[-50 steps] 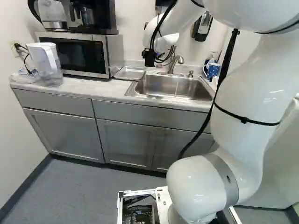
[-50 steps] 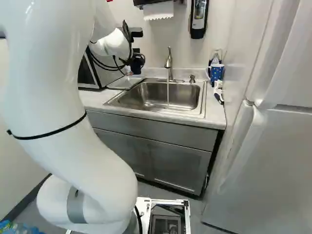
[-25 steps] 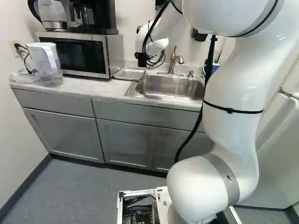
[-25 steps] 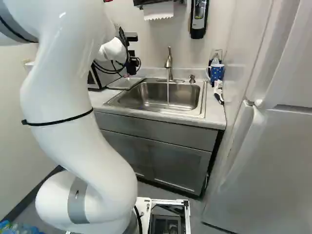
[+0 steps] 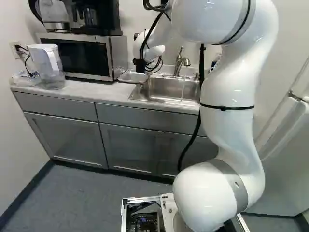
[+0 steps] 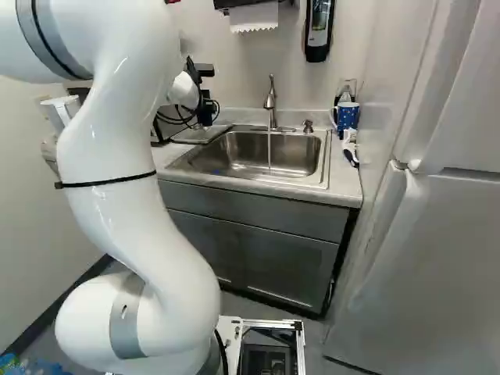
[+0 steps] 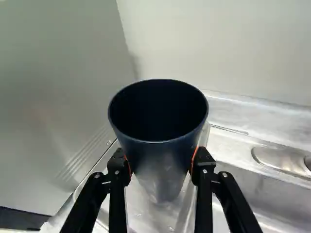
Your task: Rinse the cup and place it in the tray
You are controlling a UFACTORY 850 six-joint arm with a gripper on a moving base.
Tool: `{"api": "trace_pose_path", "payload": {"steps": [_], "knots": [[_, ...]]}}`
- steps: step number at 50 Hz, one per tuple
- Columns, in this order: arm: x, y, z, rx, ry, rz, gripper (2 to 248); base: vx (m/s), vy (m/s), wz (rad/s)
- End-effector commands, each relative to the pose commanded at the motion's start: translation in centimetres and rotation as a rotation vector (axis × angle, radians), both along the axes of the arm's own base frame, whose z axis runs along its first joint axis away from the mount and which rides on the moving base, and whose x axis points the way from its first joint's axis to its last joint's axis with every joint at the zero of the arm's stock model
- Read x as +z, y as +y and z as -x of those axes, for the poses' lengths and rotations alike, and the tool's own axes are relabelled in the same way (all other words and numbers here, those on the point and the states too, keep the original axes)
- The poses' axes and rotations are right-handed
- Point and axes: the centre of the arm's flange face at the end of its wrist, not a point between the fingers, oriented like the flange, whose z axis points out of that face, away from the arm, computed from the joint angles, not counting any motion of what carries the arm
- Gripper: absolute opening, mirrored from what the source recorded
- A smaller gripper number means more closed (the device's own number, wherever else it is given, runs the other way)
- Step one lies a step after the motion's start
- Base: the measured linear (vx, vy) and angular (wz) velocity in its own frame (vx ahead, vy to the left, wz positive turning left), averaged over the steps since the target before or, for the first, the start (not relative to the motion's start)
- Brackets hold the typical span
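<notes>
The gripper hangs beside the microwave, over the tray area in the left base view. Seen from the wrist, the gripper is shut on a dark blue cup, one finger on either side. The cup's open mouth faces the wrist camera, and its narrower lower part points away. Beneath the cup lies the metal tray, which also shows as a tray left of the sink in the right base view. Whether cup and tray touch, I cannot tell.
The microwave stands close beside the tray. A faucet rises behind the sink, a thin stream falling from it. On the counter's right stand a spotted mug and small items. A water pitcher stands far left.
My arm has swung left and the gripper has moved from the sink's left side toward the microwave, over the tray area. The base has not moved.
</notes>
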Motion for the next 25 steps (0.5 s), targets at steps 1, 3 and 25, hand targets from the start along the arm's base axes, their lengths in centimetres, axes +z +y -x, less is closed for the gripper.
{"api": "trace_pose_path", "payload": {"steps": [1,3,25], "knots": [[-0.1,0.1,-0.2,0.002,0.001,0.0,125,0.0,0.0,0.0],[-0.4,0.4,-0.5,0.005,0.003,0.001,125,0.0,0.0,0.0],[-3.2,1.1,-1.8,0.01,0.037,0.008,125,0.0,0.0,0.0]]}}
